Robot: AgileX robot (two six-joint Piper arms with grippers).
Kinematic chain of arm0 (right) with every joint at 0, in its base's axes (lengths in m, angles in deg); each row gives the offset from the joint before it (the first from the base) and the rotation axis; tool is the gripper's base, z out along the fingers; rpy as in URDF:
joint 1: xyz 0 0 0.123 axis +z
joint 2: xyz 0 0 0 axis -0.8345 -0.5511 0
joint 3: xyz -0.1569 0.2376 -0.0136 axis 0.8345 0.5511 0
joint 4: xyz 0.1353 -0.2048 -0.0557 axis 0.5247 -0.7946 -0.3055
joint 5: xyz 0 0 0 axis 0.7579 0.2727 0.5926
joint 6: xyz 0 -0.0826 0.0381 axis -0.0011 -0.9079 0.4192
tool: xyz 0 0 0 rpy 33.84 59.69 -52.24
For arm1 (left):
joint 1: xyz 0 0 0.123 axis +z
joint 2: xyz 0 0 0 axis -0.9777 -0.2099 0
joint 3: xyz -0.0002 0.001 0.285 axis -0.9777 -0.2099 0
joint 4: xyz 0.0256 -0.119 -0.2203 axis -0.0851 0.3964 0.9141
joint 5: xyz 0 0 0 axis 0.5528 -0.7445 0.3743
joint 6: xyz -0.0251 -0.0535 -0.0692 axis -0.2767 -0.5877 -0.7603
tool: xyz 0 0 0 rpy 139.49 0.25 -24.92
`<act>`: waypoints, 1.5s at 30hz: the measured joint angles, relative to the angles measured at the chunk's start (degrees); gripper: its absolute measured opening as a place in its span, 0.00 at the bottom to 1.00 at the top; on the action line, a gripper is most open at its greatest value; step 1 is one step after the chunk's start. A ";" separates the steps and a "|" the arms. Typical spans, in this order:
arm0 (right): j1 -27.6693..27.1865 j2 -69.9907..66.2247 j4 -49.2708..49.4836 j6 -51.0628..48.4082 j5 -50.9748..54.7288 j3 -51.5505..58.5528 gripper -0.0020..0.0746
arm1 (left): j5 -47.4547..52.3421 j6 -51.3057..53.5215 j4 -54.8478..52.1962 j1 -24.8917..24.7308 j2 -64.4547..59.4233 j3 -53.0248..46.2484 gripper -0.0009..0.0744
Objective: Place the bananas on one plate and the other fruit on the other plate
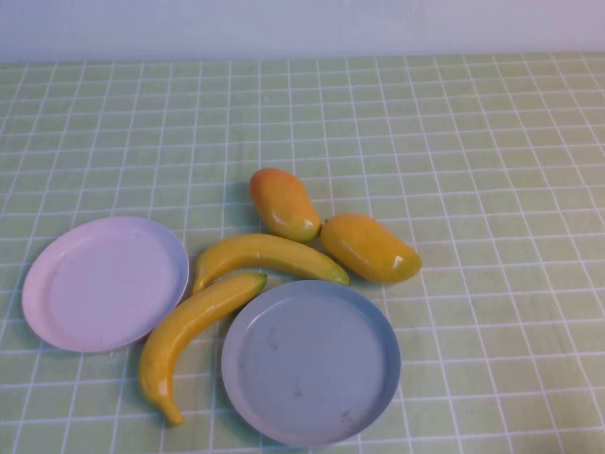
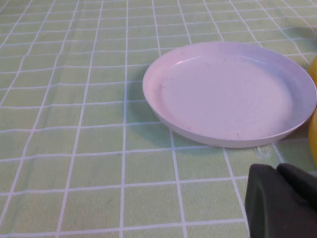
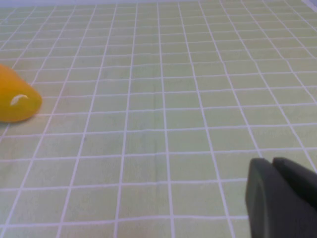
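Observation:
Two yellow bananas lie between the plates: one (image 1: 269, 257) above the grey-blue plate (image 1: 310, 364), the other (image 1: 194, 331) between it and the pale pink plate (image 1: 104, 284). Two orange-yellow mangoes (image 1: 284, 203) (image 1: 371, 248) lie just behind, touching each other. Both plates are empty. Neither gripper shows in the high view. My left gripper (image 2: 278, 169) is shut and empty, low over the cloth near the pink plate (image 2: 230, 94). My right gripper (image 3: 272, 162) is shut and empty, with a mango's end (image 3: 17, 101) well off to one side.
A green cloth with a white grid (image 1: 473, 142) covers the table, bare behind and right of the fruit. A white wall (image 1: 302, 24) runs along the far edge. A sliver of yellow fruit (image 2: 313, 131) shows beside the pink plate in the left wrist view.

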 joint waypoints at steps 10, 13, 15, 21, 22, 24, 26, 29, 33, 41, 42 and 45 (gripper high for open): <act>0.00 0.00 0.00 0.00 0.00 0.00 0.01 | 0.00 0.00 0.00 0.00 0.00 0.00 0.01; 0.00 0.00 0.00 0.00 0.00 0.00 0.01 | 0.00 0.00 0.00 0.00 0.00 0.00 0.01; 0.00 0.00 0.00 0.00 0.00 0.00 0.01 | 0.00 0.00 0.00 0.00 0.00 0.00 0.01; 0.00 0.00 0.00 0.00 0.00 0.00 0.01 | -0.64 -1.46 1.50 0.00 0.00 0.00 0.01; 0.00 0.00 0.00 0.00 0.00 0.00 0.01 | -0.92 -1.86 2.10 0.00 0.00 0.00 0.01; 0.00 0.00 0.00 0.00 0.00 0.00 0.01 | -1.52 -2.40 3.18 0.00 0.00 0.00 0.01; 0.00 0.00 0.00 0.00 0.00 0.00 0.01 | -1.89 -2.80 4.17 0.00 0.00 0.00 0.01; 0.00 0.00 0.00 0.00 0.00 0.00 0.01 | -2.70 -3.51 6.09 0.00 0.00 0.00 0.01; 0.00 0.00 0.00 0.00 0.00 0.00 0.01 | -6.84 -7.64 11.84 0.00 0.00 0.00 0.01; 0.00 0.00 0.00 0.00 0.00 0.00 0.01 | -11.60 -14.85 15.72 0.00 0.00 0.00 0.01; 0.00 0.00 0.00 0.00 0.00 0.00 0.01 | -11.72 -15.24 15.88 0.00 0.00 0.00 0.01; 0.00 0.00 0.00 0.00 0.00 0.00 0.01 | -11.95 -15.77 16.54 0.00 0.00 0.00 0.01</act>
